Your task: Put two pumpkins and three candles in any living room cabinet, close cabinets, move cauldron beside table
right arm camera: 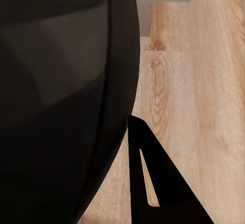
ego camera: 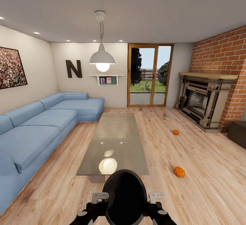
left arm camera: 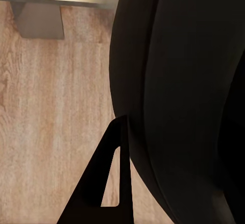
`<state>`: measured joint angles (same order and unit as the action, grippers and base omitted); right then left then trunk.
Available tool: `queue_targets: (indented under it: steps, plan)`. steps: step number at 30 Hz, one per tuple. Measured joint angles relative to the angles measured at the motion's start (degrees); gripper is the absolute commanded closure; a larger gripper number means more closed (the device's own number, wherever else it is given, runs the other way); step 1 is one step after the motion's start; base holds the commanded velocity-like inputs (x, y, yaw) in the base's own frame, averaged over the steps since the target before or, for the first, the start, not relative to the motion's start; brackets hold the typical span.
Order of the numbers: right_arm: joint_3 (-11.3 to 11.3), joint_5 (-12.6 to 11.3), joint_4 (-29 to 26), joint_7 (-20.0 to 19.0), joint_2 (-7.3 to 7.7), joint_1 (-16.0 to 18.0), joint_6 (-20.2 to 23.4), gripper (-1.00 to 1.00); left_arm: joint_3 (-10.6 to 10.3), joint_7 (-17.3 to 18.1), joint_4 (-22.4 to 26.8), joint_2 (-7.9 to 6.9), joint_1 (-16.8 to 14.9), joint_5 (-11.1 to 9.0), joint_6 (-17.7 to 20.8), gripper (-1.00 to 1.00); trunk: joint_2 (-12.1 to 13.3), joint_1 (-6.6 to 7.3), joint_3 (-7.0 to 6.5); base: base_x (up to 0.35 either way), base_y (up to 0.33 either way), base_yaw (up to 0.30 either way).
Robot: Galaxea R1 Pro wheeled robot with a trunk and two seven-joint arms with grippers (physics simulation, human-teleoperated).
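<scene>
We've got the cauldron [ego camera: 124, 197] held between both arms, low in front of us, just short of the near end of the glass bench [ego camera: 114, 143]. Left gripper [ego camera: 91, 207] presses its left flank, right gripper [ego camera: 158, 207] its right. Each wrist cam has one dark finger [left arm camera: 104, 183] lying along the black wall [right arm camera: 61, 106]. It looks like a squeeze from both sides, not a pinch on a rim. Whether the fingers themselves are spread or clenched, we can't tell.

Two pumpkins sit on the floor to our right: near one [ego camera: 179, 172] beside the bench's front corner, far one [ego camera: 176, 132] toward the fireplace [ego camera: 205, 103]. A small grey lump [ego camera: 165, 115] further back is prob. a candle, but it's too small to be sure. The dark block at the right edge [ego camera: 238, 132] may be the cabinet.

Risks, as we judge them:
- Hold is friction only. If either arm eases or they drift apart, the pot drops and could roll.
- The bench edge is close. Pushing fwd w/ the pot at this height could bump the glass.
- The pot blocks our view of the floor right ahead, so we'd set down half blind.
- If the base swings right, the near pumpkin could get kicked away.
</scene>
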<state>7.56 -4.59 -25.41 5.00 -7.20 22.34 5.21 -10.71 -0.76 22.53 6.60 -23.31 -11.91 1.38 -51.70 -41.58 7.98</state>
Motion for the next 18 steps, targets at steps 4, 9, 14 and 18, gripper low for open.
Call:
queue_targets:
  steps: [4,9,14,18]
  plan:
    - [0.0,-0.01,0.01,-0.01,0.01,-0.01,-0.06,1.0,-0.04,-0.01,0.0,0.0,0.0,0.0,-0.04,1.0,-1.61,-0.88,0.72,0.0,0.0,0.0]
    - [0.0,0.01,0.01,-0.02,0.01,0.0,-0.15,1.0,-0.06,-0.02,0.0,0.0,0.0,-0.01,-0.13,1.0,-3.61,-1.98,1.62,0.0,0.0,0.0]
    - [0.01,0.0,0.02,-0.03,0.02,-0.01,-0.22,1.0,-0.11,-0.03,0.0,0.0,0.0,-0.01,-0.17,1.0,-5.62,-3.08,2.52,0.0,0.0,0.0]
    - [0.01,-0.04,0.07,-0.11,0.07,0.0,-0.26,1.0,-0.19,-0.12,0.0,0.04,0.0,-0.03,-0.18,1.0,-7.23,-3.96,3.24,0.0,0.0,0.0]
